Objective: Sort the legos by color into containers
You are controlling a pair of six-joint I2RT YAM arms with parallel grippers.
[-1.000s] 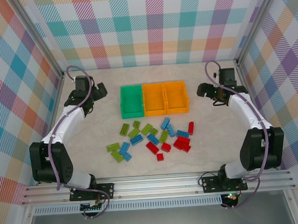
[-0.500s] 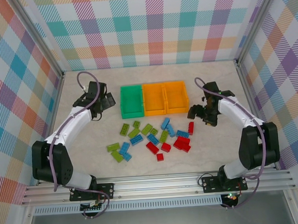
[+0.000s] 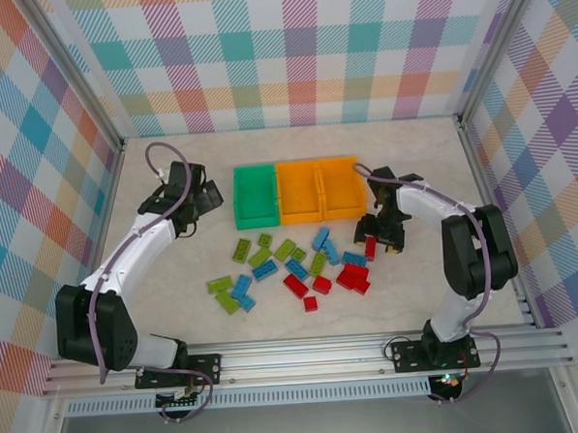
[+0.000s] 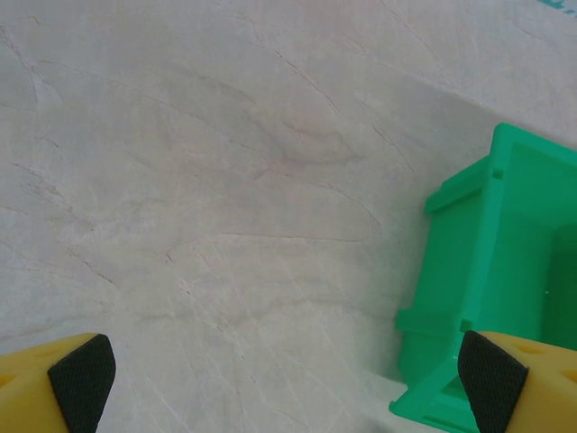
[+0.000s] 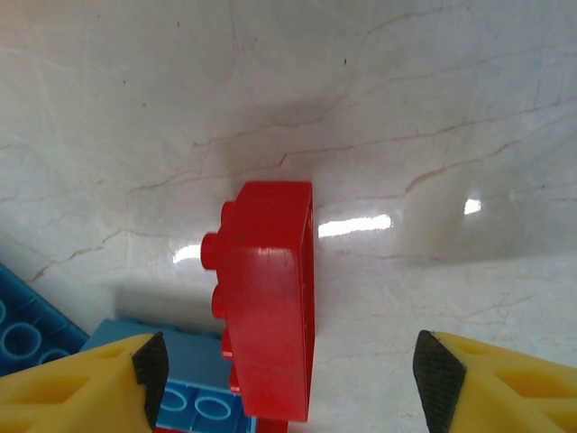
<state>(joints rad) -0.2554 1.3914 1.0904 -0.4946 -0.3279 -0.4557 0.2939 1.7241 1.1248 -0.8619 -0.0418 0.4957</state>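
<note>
left gripper (image 4: pixel 287 383): jaws spread wide, empty, above tabletop (image 4: pixel 225 180) beside green container (image 4: pixel 451 298) | right gripper (image 5: pixel 294 372): jaws parted, straddling red lego (image 5: pixel 270 307), not touching

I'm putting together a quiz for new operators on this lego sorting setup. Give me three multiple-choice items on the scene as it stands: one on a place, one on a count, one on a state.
1. Where in the row of bins does the green bin stand?
A. left end
B. middle
C. right end

2. How many orange bins are there?
A. one
B. two
C. three

3. What is the state of the red brick under the right claw?
A. resting on the table between the claw's open jaws
B. lifted into the air
C. lying inside a bin

Answers:
1. A: in the top view, the green bin is the leftmost of the three.
2. B: two orange bins stand side by side to its right.
3. A: the right wrist view shows the brick on the table with a gap to each jaw.
</note>
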